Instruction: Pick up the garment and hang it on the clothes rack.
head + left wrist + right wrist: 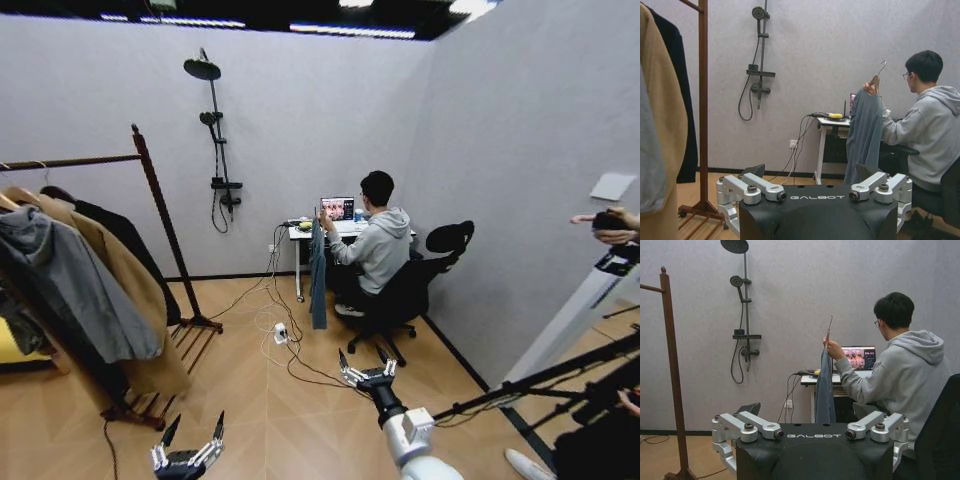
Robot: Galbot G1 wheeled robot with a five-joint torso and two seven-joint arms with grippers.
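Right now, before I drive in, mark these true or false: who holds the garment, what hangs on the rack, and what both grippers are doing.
1. The garment already hangs on the clothes rack. False: a seated person's hand holds it up by its hanger near the desk.
2. A tan coat and a grey jacket hang on the rack. True.
3. The left gripper grips the hanger. False: it is open, holding nothing.
4. The right gripper is open and apart from the garment. True.
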